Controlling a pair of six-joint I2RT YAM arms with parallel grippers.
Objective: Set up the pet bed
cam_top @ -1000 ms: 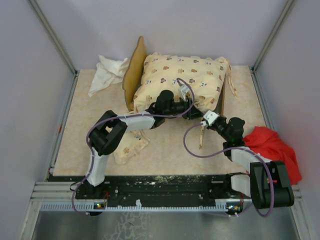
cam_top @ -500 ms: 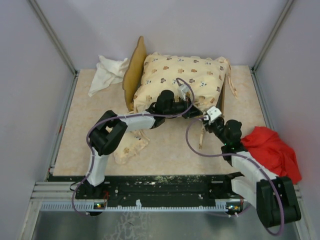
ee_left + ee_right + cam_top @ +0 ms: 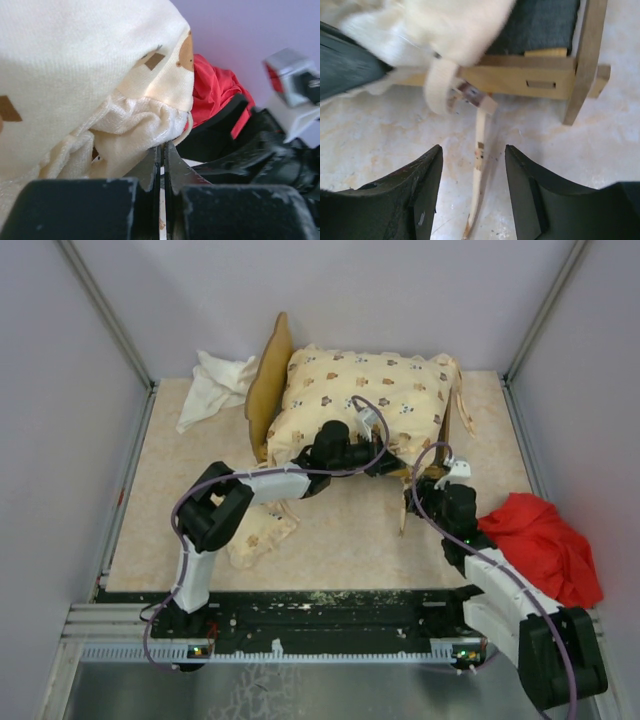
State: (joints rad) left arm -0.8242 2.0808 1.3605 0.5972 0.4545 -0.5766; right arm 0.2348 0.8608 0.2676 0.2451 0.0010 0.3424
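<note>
Left pincer (image 3: pixel 161 155) closed together at the cushion's (image 3: pixel 75 65) hem; right pincer (image 3: pixel 473 150) apart, straddling a tie (image 3: pixel 481 125) beside the bed frame (image 3: pixel 540 82).

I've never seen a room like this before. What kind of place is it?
Probably a robot practice booth in a lab, not a home. A left arm and right arm are bolted to a metal rail, plain walls box in the table, and a pet bed sits there to practise on.

Cushion (image 3: pixel 360 390), pillow (image 3: pixel 258 533) cream, brown print. Frame (image 3: pixel 520 82) pale yellow, base (image 3: pixel 540 22) dark grey. Red cloth (image 3: pixel 540 540) right of cushion; white cloth (image 3: pixel 213 385) left.
</note>
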